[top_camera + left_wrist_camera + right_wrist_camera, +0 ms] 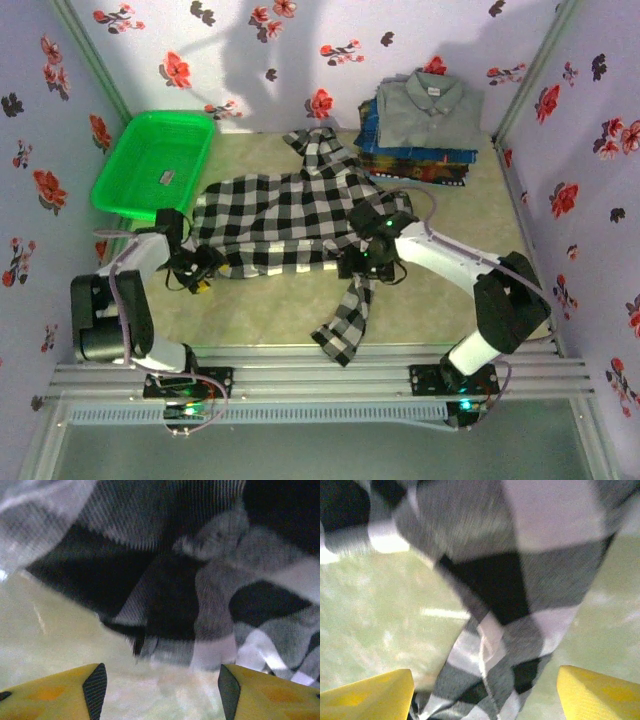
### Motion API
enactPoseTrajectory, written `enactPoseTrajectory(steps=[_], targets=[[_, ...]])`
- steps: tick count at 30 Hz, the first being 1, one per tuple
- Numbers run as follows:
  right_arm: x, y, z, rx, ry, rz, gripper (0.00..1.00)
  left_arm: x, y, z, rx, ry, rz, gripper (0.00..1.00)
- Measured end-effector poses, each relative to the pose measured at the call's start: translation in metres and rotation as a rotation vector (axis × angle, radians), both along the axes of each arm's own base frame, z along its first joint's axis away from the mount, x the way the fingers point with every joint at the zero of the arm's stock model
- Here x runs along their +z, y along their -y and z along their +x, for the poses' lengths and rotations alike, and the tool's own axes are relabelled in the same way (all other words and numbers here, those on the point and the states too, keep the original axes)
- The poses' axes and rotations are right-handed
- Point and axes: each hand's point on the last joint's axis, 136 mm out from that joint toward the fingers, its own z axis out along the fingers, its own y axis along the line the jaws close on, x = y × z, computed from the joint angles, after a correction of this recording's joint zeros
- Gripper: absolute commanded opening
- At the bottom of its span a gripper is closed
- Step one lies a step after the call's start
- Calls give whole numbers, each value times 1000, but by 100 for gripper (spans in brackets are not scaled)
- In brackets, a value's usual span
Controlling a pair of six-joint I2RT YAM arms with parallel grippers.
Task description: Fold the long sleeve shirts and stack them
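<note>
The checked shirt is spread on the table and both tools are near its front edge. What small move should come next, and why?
Probably lower the right tool a little and close it on the sleeve. It is open, and that sleeve of the checked shirt lies in its gap, not gripped. The left tool is open too, with the hem just ahead of it.

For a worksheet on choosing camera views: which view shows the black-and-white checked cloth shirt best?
The top external view: the black-and-white checked cloth shirt lies spread out whole, both sleeves visible. The left wrist view gives a blurred close-up of its edge; the right wrist view, a narrow strip of it up close.
</note>
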Motion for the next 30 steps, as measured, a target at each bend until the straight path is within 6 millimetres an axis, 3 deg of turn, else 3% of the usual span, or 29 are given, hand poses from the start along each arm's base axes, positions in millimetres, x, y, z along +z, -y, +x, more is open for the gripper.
enactPoseTrajectory(steps=[6,11,12,13,15,16,18,22,26,28,30], targets=[[-9,-15,-39,90,-52,-26,75,-21,-12,6,5,-26,71,16],[-10,-21,-67,174,-75,-68,75,-20,-24,5,-6,-17,143,12],[-11,-22,-74,192,-77,-78,75,-19,-26,5,-8,-13,155,14],[-11,-24,-79,211,-80,-86,75,-17,-28,5,-9,-8,163,22],[-15,-26,-91,249,-94,-108,74,-14,-30,5,-14,6,177,48],[-20,-28,-96,270,-104,-127,74,-11,-30,5,-14,17,179,56],[-31,-30,-104,305,-125,-173,73,-5,-30,5,-6,32,179,66],[-53,-31,-109,352,-150,-245,61,15,-28,4,10,87,178,68],[-63,-35,-108,379,-156,-273,21,43,-25,3,28,168,167,70],[-61,-38,-103,383,-132,-278,8,59,-24,4,34,216,161,70],[-60,-38,-99,387,-110,-291,1,74,-22,7,36,259,155,71]])
